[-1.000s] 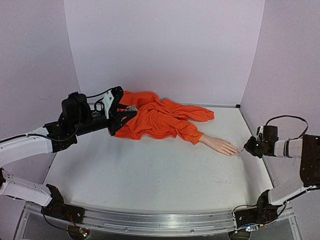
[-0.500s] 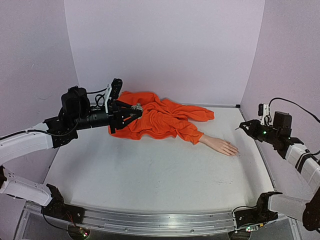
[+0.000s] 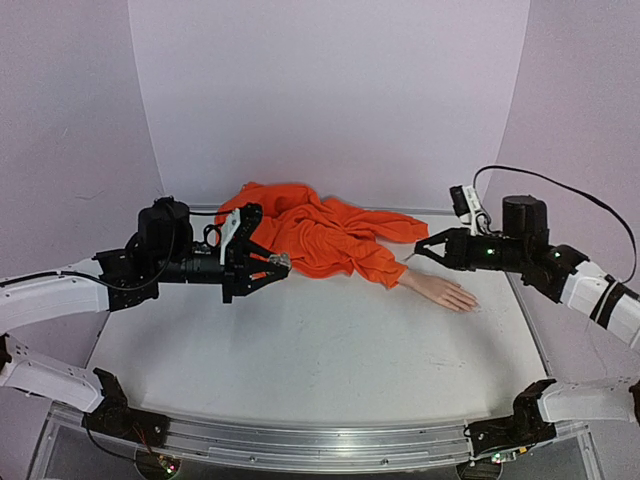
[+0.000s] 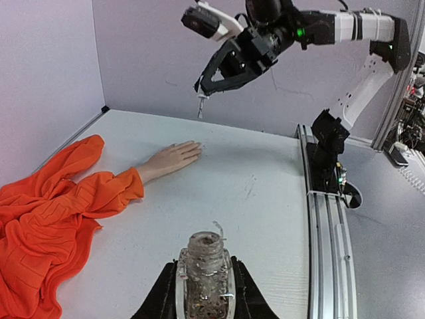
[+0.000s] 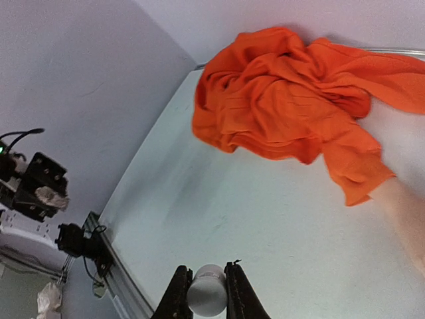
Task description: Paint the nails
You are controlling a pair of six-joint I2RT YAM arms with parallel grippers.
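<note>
The pale mannequin hand (image 3: 440, 291) lies flat on the table, coming out of an orange sleeve (image 3: 375, 266). Its nails (image 4: 198, 145) are tiny and point right in the top view. My left gripper (image 4: 204, 292) is shut on a small clear uncapped bottle (image 4: 204, 262) with glittery contents, left of the sleeve in the top view (image 3: 275, 266). My right gripper (image 5: 206, 292) is shut on the white cap (image 5: 206, 298). It hovers above and just behind the hand (image 3: 422, 249), apart from it. A thin brush (image 4: 199, 106) hangs below it. Only the forearm (image 5: 405, 212) shows in the right wrist view.
A crumpled orange garment (image 3: 320, 232) fills the back middle of the table. Lilac walls close in the left, back and right sides. A metal rail (image 3: 320, 445) with both arm bases runs along the near edge.
My right arm swung left from the right edge, now above the hand and pointing left. My left arm carried the bottle forward and right, off the garment.
</note>
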